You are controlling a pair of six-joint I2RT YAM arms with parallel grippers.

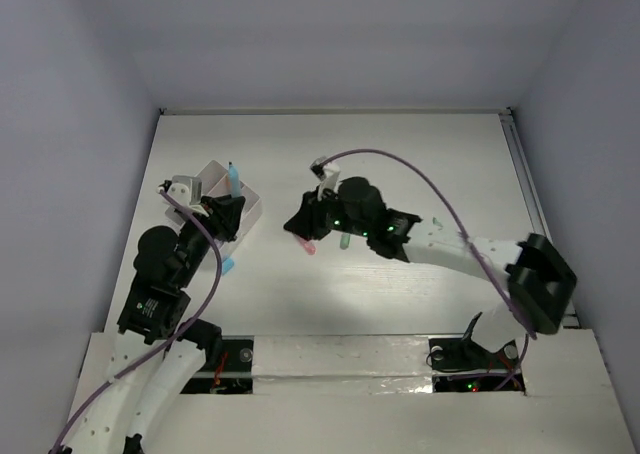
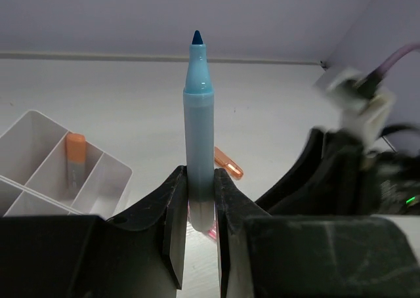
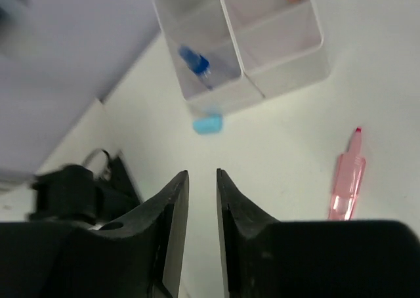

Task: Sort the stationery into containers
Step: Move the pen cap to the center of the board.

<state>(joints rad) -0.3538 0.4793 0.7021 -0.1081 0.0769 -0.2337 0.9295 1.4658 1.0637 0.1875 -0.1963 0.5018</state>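
My left gripper point(image 1: 226, 212) is shut on a light blue marker point(image 1: 233, 179), which stands tip up between the jaws point(image 2: 199, 107), next to the white containers point(image 1: 250, 209). In the left wrist view the containers point(image 2: 39, 137) hold an orange marker point(image 2: 75, 163). My right gripper point(image 1: 298, 224) hangs over the table with its jaws a narrow gap apart and nothing between them point(image 3: 203, 176). A pink marker point(image 1: 305, 245) lies just below it and also shows in the right wrist view point(image 3: 346, 180). A green marker point(image 1: 344, 241) lies beside the right gripper.
A light blue cap point(image 1: 228, 267) lies in front of the containers point(image 3: 289, 62), also seen in the right wrist view point(image 3: 208, 124). A blue item point(image 3: 195, 62) shows in one compartment. An orange marker point(image 2: 228, 163) lies on the table. The right arm point(image 2: 354, 173) is close on the left gripper's right.
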